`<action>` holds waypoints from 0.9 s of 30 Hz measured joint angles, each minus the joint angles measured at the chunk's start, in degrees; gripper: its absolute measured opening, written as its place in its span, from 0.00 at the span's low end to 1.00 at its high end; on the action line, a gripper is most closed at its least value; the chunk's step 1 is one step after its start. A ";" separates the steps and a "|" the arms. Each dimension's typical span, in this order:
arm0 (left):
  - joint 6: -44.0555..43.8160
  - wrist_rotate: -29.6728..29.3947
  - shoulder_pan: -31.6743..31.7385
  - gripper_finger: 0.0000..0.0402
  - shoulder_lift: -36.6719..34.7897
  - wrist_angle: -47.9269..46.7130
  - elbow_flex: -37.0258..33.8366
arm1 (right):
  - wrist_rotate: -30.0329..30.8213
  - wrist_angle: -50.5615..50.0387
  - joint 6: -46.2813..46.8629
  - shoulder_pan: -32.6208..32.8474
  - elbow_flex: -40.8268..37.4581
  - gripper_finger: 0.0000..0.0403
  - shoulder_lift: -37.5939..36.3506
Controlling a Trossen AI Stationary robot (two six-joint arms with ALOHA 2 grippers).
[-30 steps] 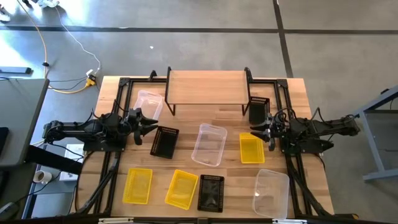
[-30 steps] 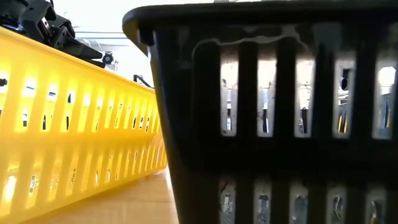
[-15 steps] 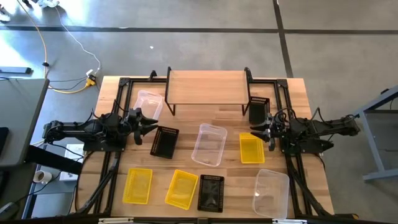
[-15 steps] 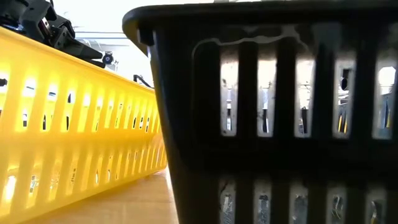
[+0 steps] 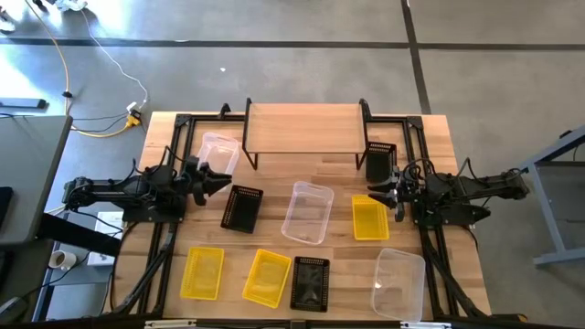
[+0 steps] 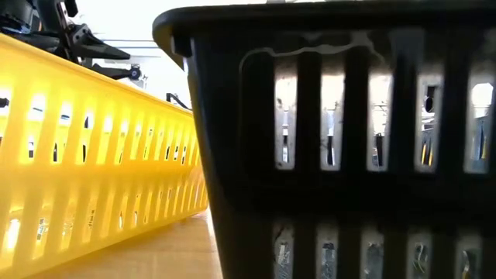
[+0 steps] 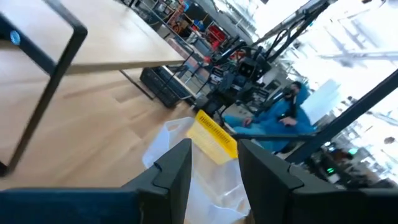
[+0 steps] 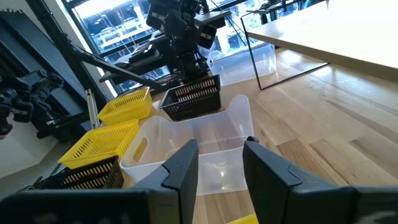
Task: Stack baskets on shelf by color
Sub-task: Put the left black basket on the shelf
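Light-wood shelf (image 5: pixel 305 126) on black legs stands bare at table's far edge, nine yellow, black mesh and clear baskets scattered on table (image 5: pixel 430 128) in front, left gripper (image 5: pixel 219 181) and right gripper (image 5: pixel 373 193) both parted, holding nothing.

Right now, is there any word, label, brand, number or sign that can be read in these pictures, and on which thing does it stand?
None can be read: the baskets, the shelf and the table carry no visible text.
Too blurred to read: coloured signs in the room behind, left wrist view.
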 joint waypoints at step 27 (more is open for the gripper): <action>10.65 1.23 -0.01 0.39 2.43 10.07 8.36 | 0.00 -0.02 0.00 0.01 -0.02 0.28 0.00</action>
